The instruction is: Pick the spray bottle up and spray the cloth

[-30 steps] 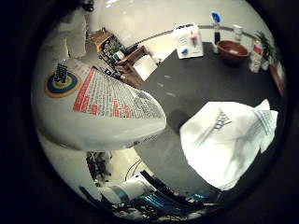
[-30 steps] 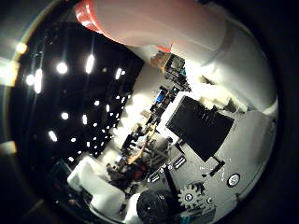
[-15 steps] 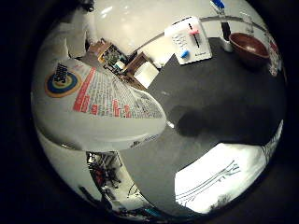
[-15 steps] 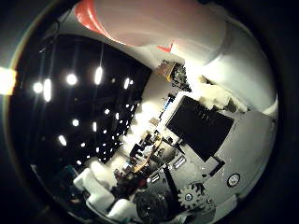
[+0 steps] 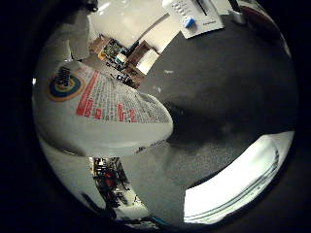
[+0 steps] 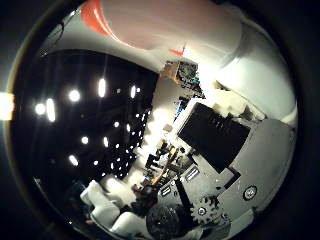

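Observation:
The spray bottle (image 5: 97, 107), white with a red, blue and yellow label, fills much of the little finger side palm view and lies close against the palm. Its red-orange part (image 6: 120, 20) and white body show in the thumb side palm view. My right hand (image 6: 200, 170) shows there as black and geared parts with white fingers (image 6: 105, 205) curled round, and it is shut on the bottle, holding it above the dark table (image 5: 214, 87). The white cloth (image 5: 238, 180) with thin stripes lies flat on the table below the bottle.
A white card or box with a blue mark (image 5: 199, 12) lies at the table's far side. Shelves with clutter (image 5: 121, 53) stand beyond the table. The thumb side palm view shows a dark ceiling with lights (image 6: 75, 95).
The whole picture has shifted, so the hand has moved with the bottle fixed against the palm. The cloth now looks larger and nearer the view's edge; the brown bowl has partly left the view.

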Action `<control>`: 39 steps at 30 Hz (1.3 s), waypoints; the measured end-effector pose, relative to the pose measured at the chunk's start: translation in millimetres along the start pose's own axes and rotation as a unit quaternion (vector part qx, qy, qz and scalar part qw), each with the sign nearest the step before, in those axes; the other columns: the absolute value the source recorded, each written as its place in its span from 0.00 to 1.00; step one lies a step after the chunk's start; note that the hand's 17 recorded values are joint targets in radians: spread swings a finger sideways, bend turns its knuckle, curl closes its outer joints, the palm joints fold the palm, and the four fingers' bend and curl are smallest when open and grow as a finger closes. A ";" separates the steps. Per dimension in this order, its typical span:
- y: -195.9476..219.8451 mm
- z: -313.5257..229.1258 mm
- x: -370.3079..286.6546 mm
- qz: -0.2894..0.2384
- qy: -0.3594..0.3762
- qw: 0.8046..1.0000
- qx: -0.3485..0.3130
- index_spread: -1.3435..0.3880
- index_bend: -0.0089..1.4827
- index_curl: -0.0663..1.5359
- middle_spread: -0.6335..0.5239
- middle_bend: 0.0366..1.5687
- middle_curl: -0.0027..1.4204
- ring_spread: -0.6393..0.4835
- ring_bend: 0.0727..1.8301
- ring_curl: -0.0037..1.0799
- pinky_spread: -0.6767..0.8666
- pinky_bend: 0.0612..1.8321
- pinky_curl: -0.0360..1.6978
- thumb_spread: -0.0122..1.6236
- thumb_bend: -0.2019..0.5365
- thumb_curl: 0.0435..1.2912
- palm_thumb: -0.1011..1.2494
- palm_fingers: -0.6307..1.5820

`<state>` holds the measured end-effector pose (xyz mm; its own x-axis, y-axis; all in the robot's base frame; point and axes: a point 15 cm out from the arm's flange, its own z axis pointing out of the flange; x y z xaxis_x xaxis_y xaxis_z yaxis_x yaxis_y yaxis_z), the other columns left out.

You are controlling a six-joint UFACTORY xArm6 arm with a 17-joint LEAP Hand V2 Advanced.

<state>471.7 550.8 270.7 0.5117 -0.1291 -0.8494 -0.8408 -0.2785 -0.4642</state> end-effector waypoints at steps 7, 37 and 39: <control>-10.0 -10.1 -1.1 -0.007 0.003 1.000 0.008 0.57 0.61 0.41 0.37 0.76 0.44 0.37 0.74 0.47 0.11 0.59 0.32 0.41 0.21 0.71 0.68 0.82; 11.0 -37.8 -7.8 -0.071 0.078 0.989 -0.101 0.50 0.24 0.28 0.42 0.17 0.23 0.76 0.24 0.14 0.86 0.47 0.15 0.59 0.23 0.29 0.37 0.40; 10.4 -47.3 -4.9 -0.074 0.095 0.987 -0.109 0.50 0.23 0.28 0.42 0.16 0.23 0.76 0.23 0.14 0.86 0.46 0.15 0.59 0.23 0.29 0.37 0.41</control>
<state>468.8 503.5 282.0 0.6679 -0.2410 -0.7041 -0.7062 -0.5037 -0.4975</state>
